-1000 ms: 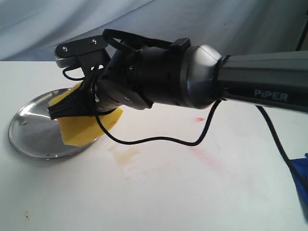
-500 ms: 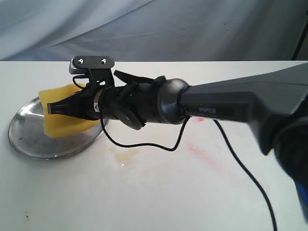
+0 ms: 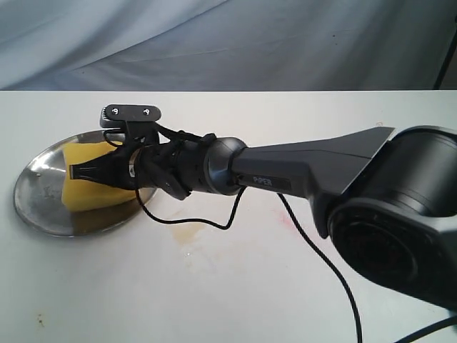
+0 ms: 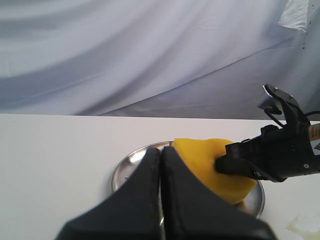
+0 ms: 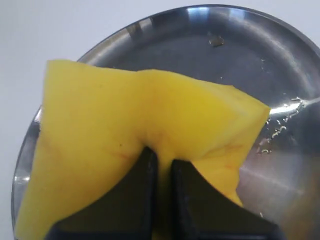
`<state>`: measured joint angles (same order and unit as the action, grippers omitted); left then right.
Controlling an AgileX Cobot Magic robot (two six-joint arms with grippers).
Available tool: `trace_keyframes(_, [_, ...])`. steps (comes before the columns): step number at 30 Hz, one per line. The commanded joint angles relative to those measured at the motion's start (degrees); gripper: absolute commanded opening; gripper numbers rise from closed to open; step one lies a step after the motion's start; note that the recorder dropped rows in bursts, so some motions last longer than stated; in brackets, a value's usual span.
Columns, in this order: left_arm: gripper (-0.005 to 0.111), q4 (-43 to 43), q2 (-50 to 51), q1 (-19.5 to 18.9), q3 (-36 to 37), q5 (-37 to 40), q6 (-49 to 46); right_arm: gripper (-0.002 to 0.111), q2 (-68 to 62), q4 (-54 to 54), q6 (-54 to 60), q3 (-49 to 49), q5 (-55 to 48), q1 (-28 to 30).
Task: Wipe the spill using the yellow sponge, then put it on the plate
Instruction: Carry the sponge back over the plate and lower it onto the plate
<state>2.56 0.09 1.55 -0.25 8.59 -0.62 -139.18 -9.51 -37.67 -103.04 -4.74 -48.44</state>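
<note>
The yellow sponge (image 3: 86, 191) rests on the steel plate (image 3: 36, 196) at the left, pinched by my right gripper (image 3: 75, 171), which reaches across from the right. In the right wrist view the black fingers (image 5: 145, 170) squeeze the sponge (image 5: 125, 120) above the plate (image 5: 270, 65). The spill (image 3: 191, 232) is a faint pale yellowish smear on the table below the arm. My left gripper (image 4: 161, 152) is shut with nothing in it, pointing at the plate (image 4: 125, 172) and the sponge (image 4: 205, 160).
Faint red smears (image 3: 289, 218) mark the white table right of the spill. A black cable (image 3: 314, 250) hangs from the right arm over the table. A grey cloth backdrop (image 3: 228, 43) stands behind.
My right gripper has carried the sponge further left and down, from above the plate's rim onto the plate.
</note>
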Motion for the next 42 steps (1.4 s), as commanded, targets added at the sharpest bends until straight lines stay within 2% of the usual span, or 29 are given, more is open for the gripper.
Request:
trace_keyframes(1, [0.001, -0.04, -0.09, 0.05, 0.25, -0.23, 0.14, 0.0, 0.1, -0.1, 0.09, -0.08, -7.92, 1.02])
trace_keyframes(21, [0.001, -0.04, -0.09, 0.05, 0.25, -0.23, 0.14, 0.0, 5.73, -6.34, 0.09, -0.08, -25.34, 1.18])
trace_keyframes(34, [0.001, -0.04, -0.09, 0.05, 0.25, -0.23, 0.14, 0.0, 6.34, -6.42, -0.14, -0.08, -24.75, 1.65])
trace_keyframes(42, [0.001, -0.04, -0.09, 0.05, 0.25, -0.23, 0.14, 0.001, 6.34, -3.98, -0.04, -0.08, -20.12, 1.65])
